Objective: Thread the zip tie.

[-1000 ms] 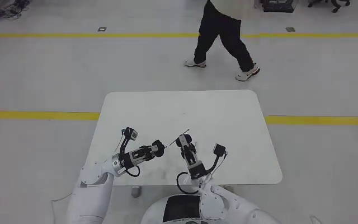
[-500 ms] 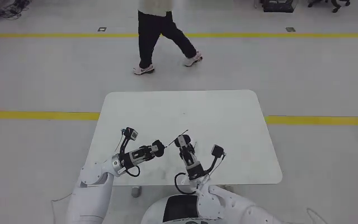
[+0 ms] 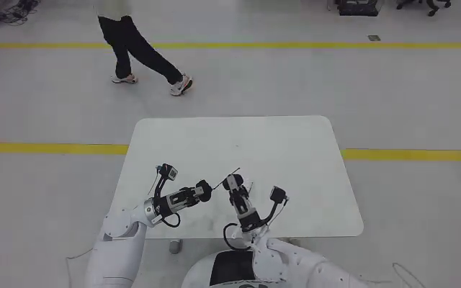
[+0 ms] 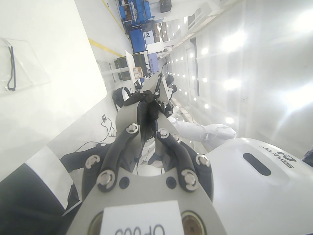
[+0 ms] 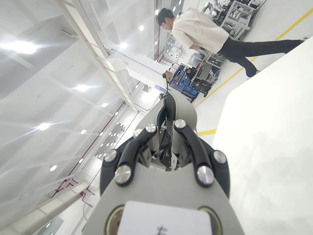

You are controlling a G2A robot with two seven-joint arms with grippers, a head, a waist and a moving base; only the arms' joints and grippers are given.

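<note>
**A:** How far along is the threading?

**B:** Not finished, I'd say. The zip tie (image 5: 167, 84) is held over the near part of the counter (image 3: 288, 144), between the two arms. The right gripper (image 5: 168, 103) has its fingers clamped on it, and the thin end pokes out past them.

**A:** And the left gripper (image 4: 146, 99)?

**B:** Its fingers are together on a dark piece, which I take to be the other end. I can't see a closed loop, so feeding it through looks still to do.
</note>
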